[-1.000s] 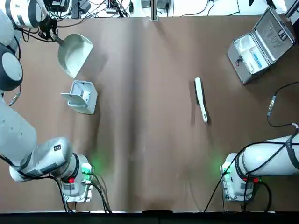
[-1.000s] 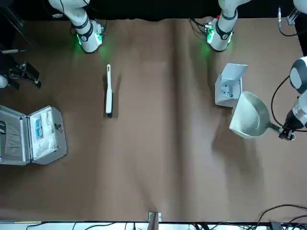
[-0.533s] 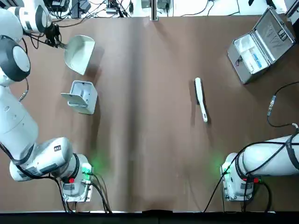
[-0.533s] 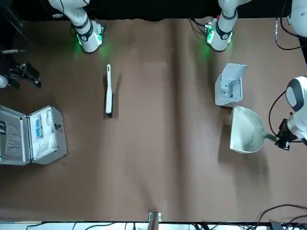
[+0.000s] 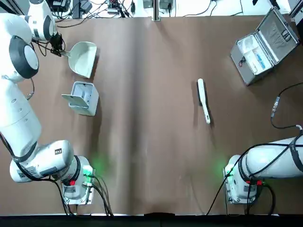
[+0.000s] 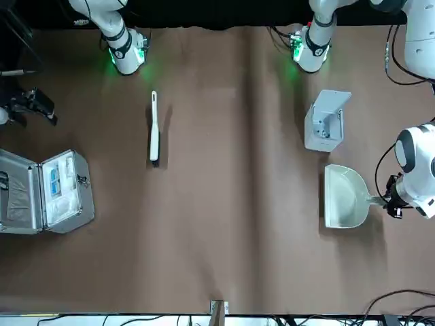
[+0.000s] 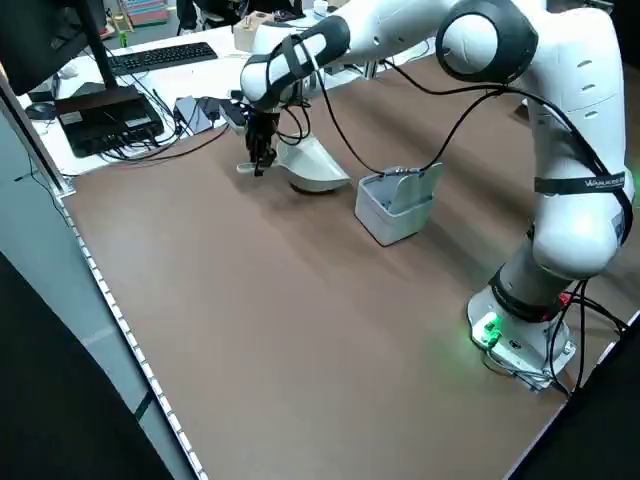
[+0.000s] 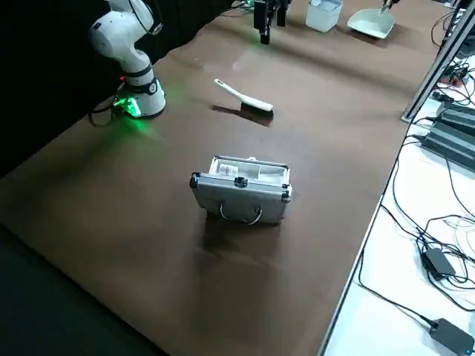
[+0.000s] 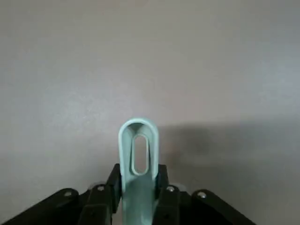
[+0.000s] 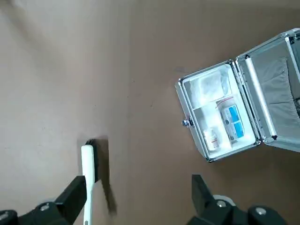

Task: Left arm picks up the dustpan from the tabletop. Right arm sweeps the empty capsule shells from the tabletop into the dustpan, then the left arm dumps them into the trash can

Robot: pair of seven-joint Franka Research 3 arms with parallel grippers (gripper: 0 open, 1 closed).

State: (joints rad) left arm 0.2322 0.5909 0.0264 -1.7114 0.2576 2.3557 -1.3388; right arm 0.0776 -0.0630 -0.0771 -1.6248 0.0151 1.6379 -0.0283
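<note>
Dustpan gripped beside the open trash can; keep it level and work by the handle

The left gripper (image 9: 139, 180) has its jaws closed on the handle (image 9: 139, 204) of the dustpan (image 5: 83, 59), one jaw on each side. The pan is at the upper left of the top view, open side up, and its shadow suggests it is just clear of the surface (image 5: 142, 142). The trash can (image 5: 86, 106) stands near it, lower in that view, with its lid (image 5: 74, 100) open.

The right gripper (image 8: 271, 22), at the top of the right side view, has its jaws wide apart and holds nothing. The brush (image 5: 204, 101) lies right of centre in the top view, and the silver case (image 5: 258, 52) is at the upper right.

I cannot make out any capsule shells, so whether the pan is loaded is uncertain. The step in hand looks like positioning the dustpan, either for sweeping or setting down. For either, lower it slowly with the grip firm and the pan flat, letting the front lip meet the surface evenly. The handle is slim, so a knock at the lip could twist the pan in the grip. Swing wide of the open lid: catching it could shift the light bin. If shells are aboard, avoid any tilt until the lip is over the opening.
</note>
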